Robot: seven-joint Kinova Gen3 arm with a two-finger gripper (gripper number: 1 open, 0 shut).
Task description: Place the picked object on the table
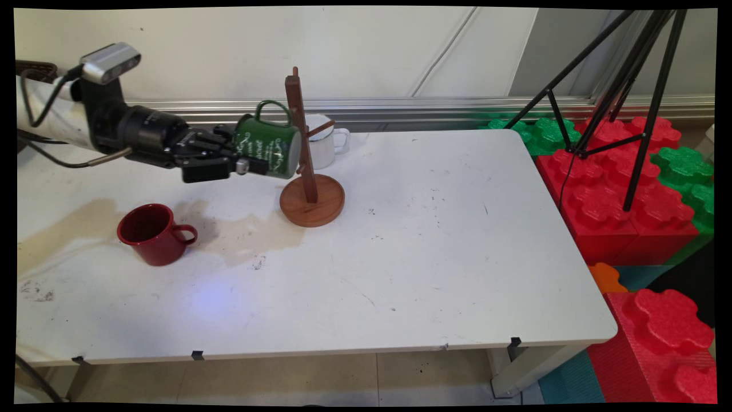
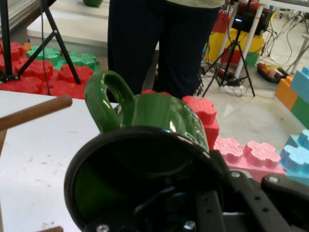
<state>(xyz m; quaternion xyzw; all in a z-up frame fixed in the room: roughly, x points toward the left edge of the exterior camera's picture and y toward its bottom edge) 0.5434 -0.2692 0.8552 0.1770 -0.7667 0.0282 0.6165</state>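
We see our pincer (image 1: 247, 163) clamped on the green mug's (image 1: 269, 147) rim, mug held sideways in the upper left of the frame, against the wooden mug tree (image 1: 309, 171) above the worktop (image 1: 434, 257).

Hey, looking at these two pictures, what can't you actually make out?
- Gripper fingertips: the green mug covers one of them in the main view.
- White mug: partly behind the wooden rack in the main view.
- Person: cut off above the waist by the hand view's top edge.
- Lettering on the green mug: too small to read in the main view.
- Tripod: its top is cut by the main view's edge.
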